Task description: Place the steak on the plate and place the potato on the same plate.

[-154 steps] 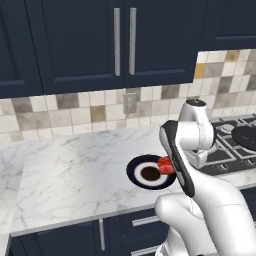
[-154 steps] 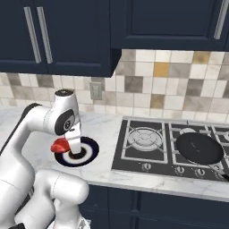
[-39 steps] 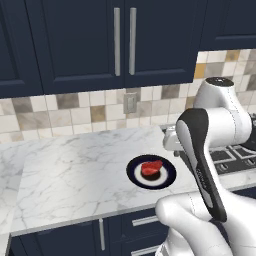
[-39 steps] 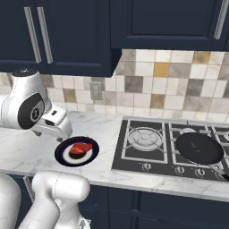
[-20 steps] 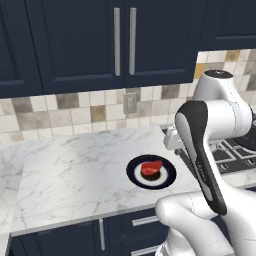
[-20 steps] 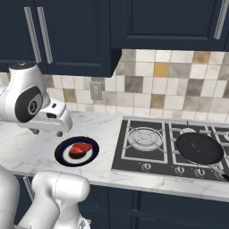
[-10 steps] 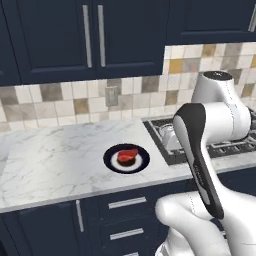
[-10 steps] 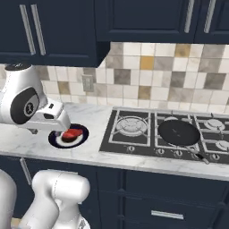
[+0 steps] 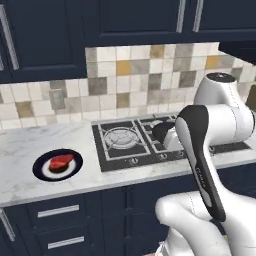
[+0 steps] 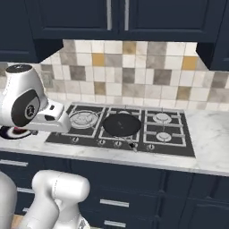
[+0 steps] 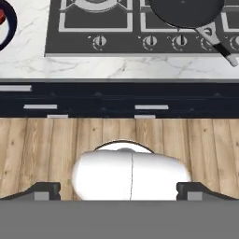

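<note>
The red steak [image 9: 60, 161] lies on the navy-rimmed plate [image 9: 40, 170], far left on the marble counter. In the hand view, the plate [image 11: 8, 29] is cut off by the top left corner, with a sliver of steak [image 11: 1, 16] on it. The right base view has the plate [image 10: 8, 133] at its left edge, mostly behind my arm. My gripper [image 11: 119, 191] hangs open with nothing between its fingers, out in front of the counter and well to the right of the plate. The potato is out of view.
A black frying pan [image 10: 120, 124] sits on the gas hob [image 10: 170, 134], its handle [image 11: 219, 44] reaching just past the hob's front edge. Navy drawers [image 11: 149, 107] run below the counter, upper cabinets above. Wooden floor [image 11: 42, 144] lies under the hand.
The whole picture has slid left: the base has driven right along the counter. The plate with the steak now sits far left and the hob is in front. The gripper stays open.
</note>
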